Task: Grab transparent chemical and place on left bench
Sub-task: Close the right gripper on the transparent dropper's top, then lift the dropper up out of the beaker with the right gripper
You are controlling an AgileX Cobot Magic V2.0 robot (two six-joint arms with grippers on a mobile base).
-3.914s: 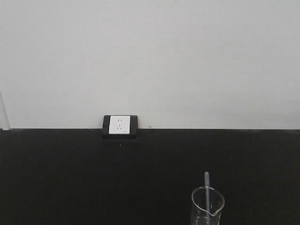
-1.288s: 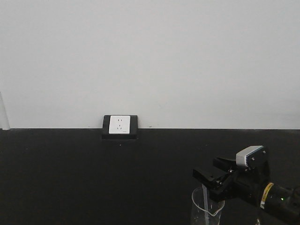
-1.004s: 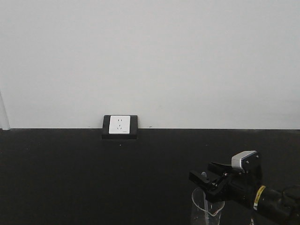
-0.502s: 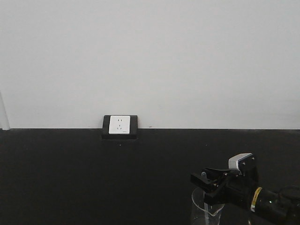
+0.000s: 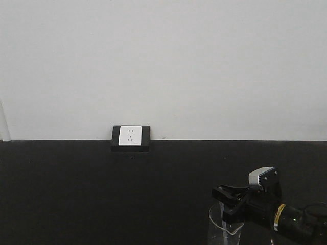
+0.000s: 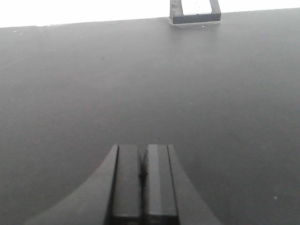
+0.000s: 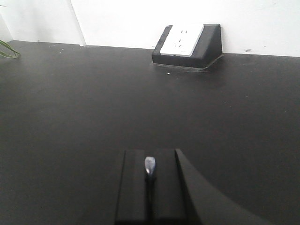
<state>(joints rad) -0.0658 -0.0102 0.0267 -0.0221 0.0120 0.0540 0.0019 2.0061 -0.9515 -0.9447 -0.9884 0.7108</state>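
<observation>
Transparent chemical (image 7: 149,165): held. In the right wrist view its rounded clear top end stands up in the seam between the right fingers (image 7: 134,183), which are pressed narrow against it from both sides. Only that small tip shows there; the tube below is hidden by the fingers.

The front view supplies what the wrist view hides. The right fingers (image 5: 225,194) reach in from the right edge, level over a clear beaker (image 5: 226,232) at the bottom of the frame. Below them a thin pale tube (image 5: 221,210) runs down into the beaker's mouth, roughly upright. Whether its lower end touches the glass cannot be told; the frame cuts off the beaker's base.

Left fingers (image 6: 129,187): seen only in the left wrist view, pressed together pad to pad with nothing between them, above bare black worktop (image 6: 70,93).

Wall socket (image 5: 131,137): a white plate in a black wedge housing, at the back of the worktop against the white wall, well apart from the beaker. The right wrist view shows its sloped face (image 7: 183,40); the left wrist view shows only its lower edge (image 6: 195,9).
</observation>
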